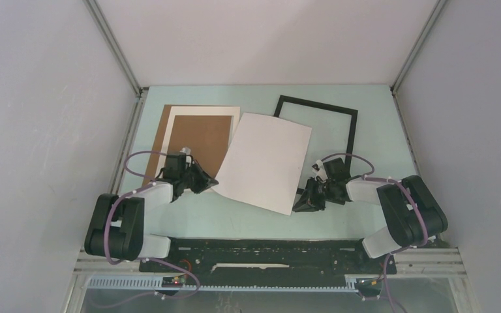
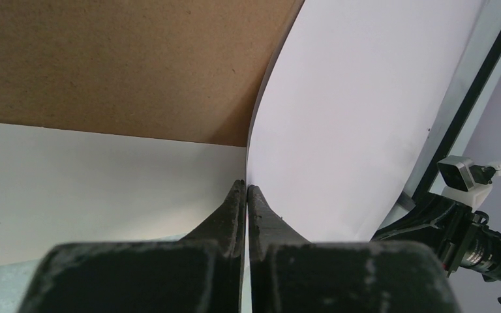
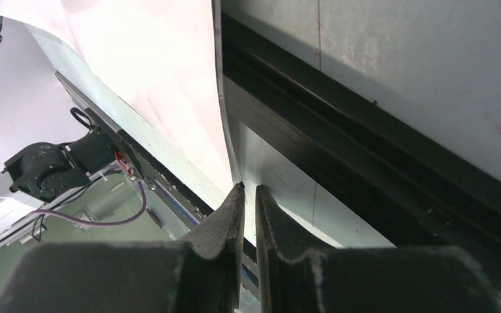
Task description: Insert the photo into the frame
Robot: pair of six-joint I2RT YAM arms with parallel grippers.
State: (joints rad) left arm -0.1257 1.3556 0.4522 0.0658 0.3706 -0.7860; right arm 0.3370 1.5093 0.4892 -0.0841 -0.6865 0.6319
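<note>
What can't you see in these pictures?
- Picture side of the photo: every view shows only its white back.
- Most of the left side of the frame: top view, the photo covers it.
- Near right corner of the brown board: top view, the photo and the left tool cover it.

on my left wrist feed i see the left gripper (image 2: 246, 189) pinched onto the photo (image 2: 359, 111), whose plain white side bows upward, with the brown cardboard board (image 2: 124, 65) and white mat sheet (image 2: 91, 189) to its left and the frame (image 2: 479, 85) to its right.
</note>
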